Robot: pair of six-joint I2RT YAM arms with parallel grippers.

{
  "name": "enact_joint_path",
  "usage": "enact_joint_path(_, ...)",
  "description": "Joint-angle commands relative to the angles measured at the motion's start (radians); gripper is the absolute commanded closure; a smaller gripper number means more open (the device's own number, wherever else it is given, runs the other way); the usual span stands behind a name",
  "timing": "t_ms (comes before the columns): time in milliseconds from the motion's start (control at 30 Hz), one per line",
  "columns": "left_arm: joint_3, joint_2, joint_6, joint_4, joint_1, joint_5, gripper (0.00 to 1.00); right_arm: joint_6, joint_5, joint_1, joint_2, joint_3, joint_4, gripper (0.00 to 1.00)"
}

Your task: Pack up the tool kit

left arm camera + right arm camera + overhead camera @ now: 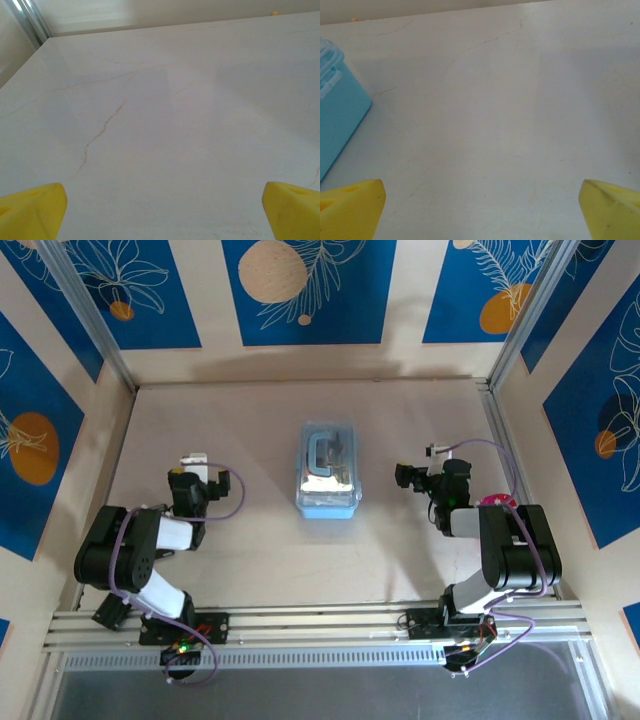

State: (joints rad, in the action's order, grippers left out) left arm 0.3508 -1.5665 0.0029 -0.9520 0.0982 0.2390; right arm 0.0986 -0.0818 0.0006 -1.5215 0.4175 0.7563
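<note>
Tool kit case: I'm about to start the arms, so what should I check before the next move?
1. Left claw open, nothing between its pads: ok.
2. Right claw open, nothing held: ok.
3. Case flat on the table between the arms, handle up: ok.
4. Lid latched: cannot tell.
5. All tools inside the case: cannot tell, contents are blurred through the lid.
6. Pink object apart from the case: ok.

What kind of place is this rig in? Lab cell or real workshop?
Probably a lab test cell: a pale table walled by blue printed panels, an aluminium rail along its near edge, one light-blue case centred.
</note>
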Motion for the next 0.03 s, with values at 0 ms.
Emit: enact_joint_path(0, 0.001, 0.002, 0.010, -0.032, -0.011, -0.017, 0.00, -0.002, -0.006, 0.005, 0.001, -0.003, 0.048, 0.01)
